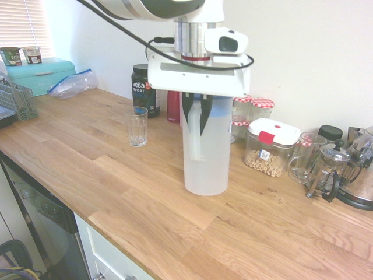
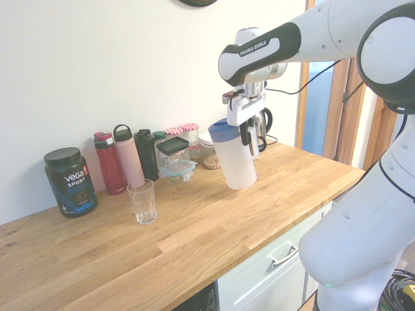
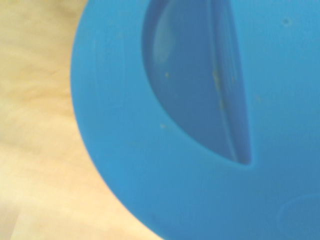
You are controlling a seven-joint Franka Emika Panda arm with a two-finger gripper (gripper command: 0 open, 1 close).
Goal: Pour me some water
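A tall frosted pitcher [image 1: 205,157] with a blue lid [image 2: 224,131] stands mid-counter, leaning slightly in the second exterior view. I cannot tell whether its base touches the wood. My gripper [image 1: 197,127] comes down from above and is shut on the pitcher's side handle [image 2: 250,139]. The water does not show through the frosted wall. A small clear drinking glass [image 1: 138,126] stands upright and empty-looking on the counter, apart from the pitcher, toward the black tub; it shows too in the second exterior view [image 2: 142,201]. The wrist view is filled by the blue lid [image 3: 200,125] over wood.
Along the wall stand a black protein tub [image 1: 144,87], several bottles [image 2: 121,160] and jars, a lidded cereal container [image 1: 271,149], a glass mug [image 1: 303,157] and a French press [image 1: 326,172]. A dish rack [image 1: 14,99] and teal box [image 1: 41,73] sit beyond the glass.
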